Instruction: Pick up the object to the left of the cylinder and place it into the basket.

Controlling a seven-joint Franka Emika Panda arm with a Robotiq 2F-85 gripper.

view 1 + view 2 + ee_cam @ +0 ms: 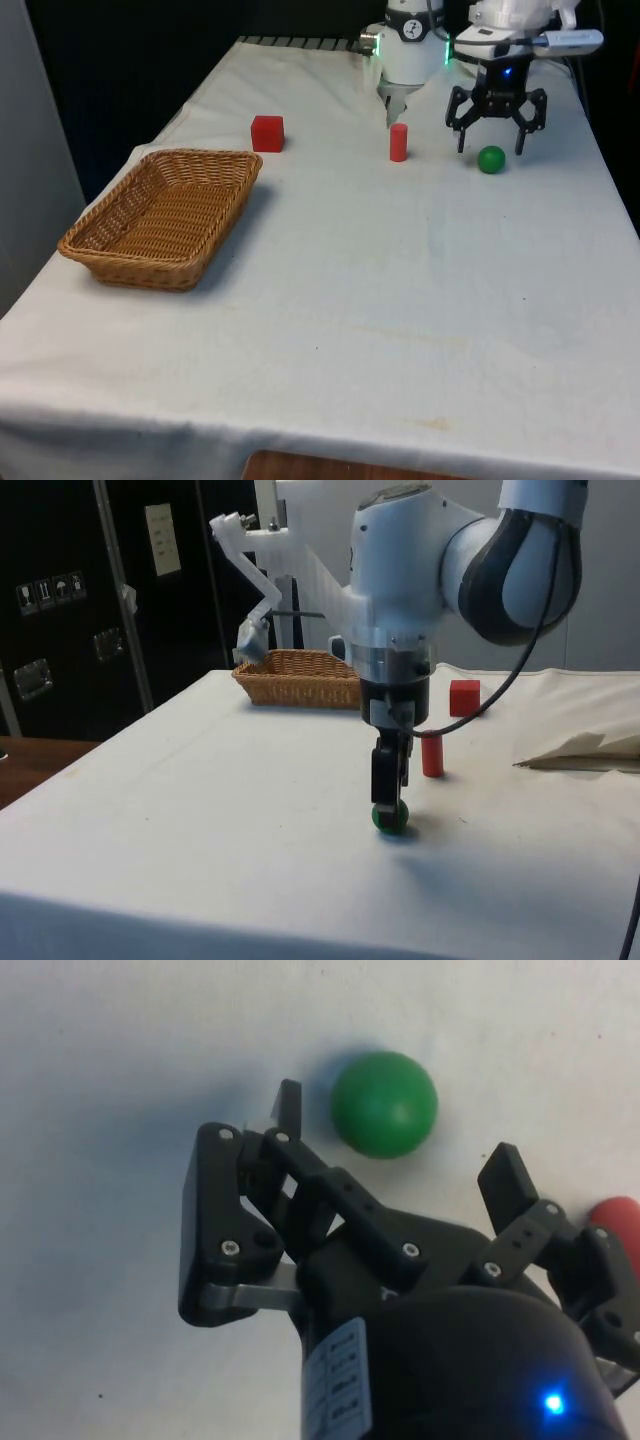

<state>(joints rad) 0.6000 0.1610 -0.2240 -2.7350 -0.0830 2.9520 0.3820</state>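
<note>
A green ball [491, 159] lies on the white cloth towards the front view's right. A short red cylinder [398, 142] stands upright beside it, and a red cube [267, 133] sits further to the front view's left. My gripper [491, 150] hangs open just over the ball, one finger on each side and neither touching it. From the side, the gripper [389, 796] is right above the ball [390, 817], with the cylinder [432, 755] behind. In the wrist view the ball [385, 1103] lies between the spread fingertips [290, 1110] of the gripper [397, 1128].
A shallow wicker basket [100, 255] sits at the front view's left, near the table edge; the side view shows the basket [300, 677] far behind the arm, with the cube [464, 697] beyond the cylinder. A fold of cloth [585, 750] rises near the robot's base.
</note>
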